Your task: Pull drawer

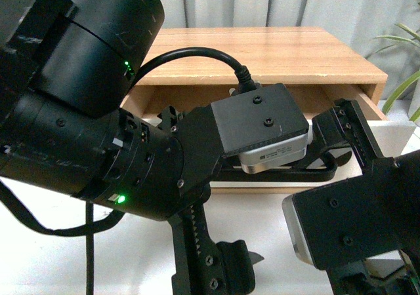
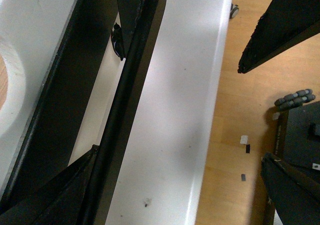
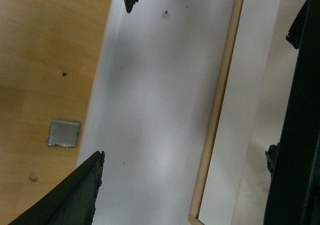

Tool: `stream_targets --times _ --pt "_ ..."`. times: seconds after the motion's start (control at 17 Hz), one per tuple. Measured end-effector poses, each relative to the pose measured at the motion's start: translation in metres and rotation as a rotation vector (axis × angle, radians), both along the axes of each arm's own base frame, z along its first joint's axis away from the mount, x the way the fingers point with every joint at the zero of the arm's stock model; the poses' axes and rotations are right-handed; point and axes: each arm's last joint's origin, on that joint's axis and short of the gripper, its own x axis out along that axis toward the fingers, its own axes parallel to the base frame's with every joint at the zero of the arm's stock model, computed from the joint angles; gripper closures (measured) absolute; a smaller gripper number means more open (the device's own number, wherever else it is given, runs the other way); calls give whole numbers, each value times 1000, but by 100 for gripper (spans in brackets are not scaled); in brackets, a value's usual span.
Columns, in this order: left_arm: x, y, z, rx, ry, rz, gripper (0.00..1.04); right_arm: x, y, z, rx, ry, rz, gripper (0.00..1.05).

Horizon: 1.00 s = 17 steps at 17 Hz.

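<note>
**Drawer** (image 1: 394, 134): white front, pale wooden sides. It stands partly drawn out of a light wood cabinet (image 1: 275, 52). The front view shows only a strip of the white front at 3 o'clock, with the arms masking the rest.

**Left arm** (image 1: 79, 111): matt black and cylindrical, filling 9 o'clock. A grey-edged wrist camera (image 1: 262, 128) sits at centre.

**Left wrist view:**
- A long black bar handle (image 2: 125, 85), slim and round in section.
- A semicircular notch (image 2: 12, 95) in the drawer's top edge, with bare wood showing inside it.
- The left gripper (image 2: 107, 101), spread wide. Its dark wedge-shaped fingers (image 2: 55, 195) lie along the bar at the left and well clear of it at the right, and nothing is pinched between them. (Whether they pass behind the bar I cannot tell.)

**Right wrist view:**
- The right gripper (image 3: 115, 82), likewise wide apart and empty, over a smooth white surface (image 3: 160, 110).
- A thin pale wooden strip (image 3: 217, 110) beside that surface.
- A wood-grain floor (image 3: 45, 60) with a square metal plate (image 3: 64, 133).
</note>
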Motion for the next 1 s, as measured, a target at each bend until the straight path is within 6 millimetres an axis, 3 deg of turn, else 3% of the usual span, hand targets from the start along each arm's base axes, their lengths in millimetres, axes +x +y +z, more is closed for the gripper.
stream_targets --times 0.24,0.71,1.0 --pt "-16 1 0 -9 17 -5 7 -18 1 0 -10 15 5 6" --pt "-20 2 12 -37 1 9 7 -20 1 4 -10 -3 1 6" --pt "-22 4 21 -67 -11 20 7 -19 -4 16 -7 -54 5 6"
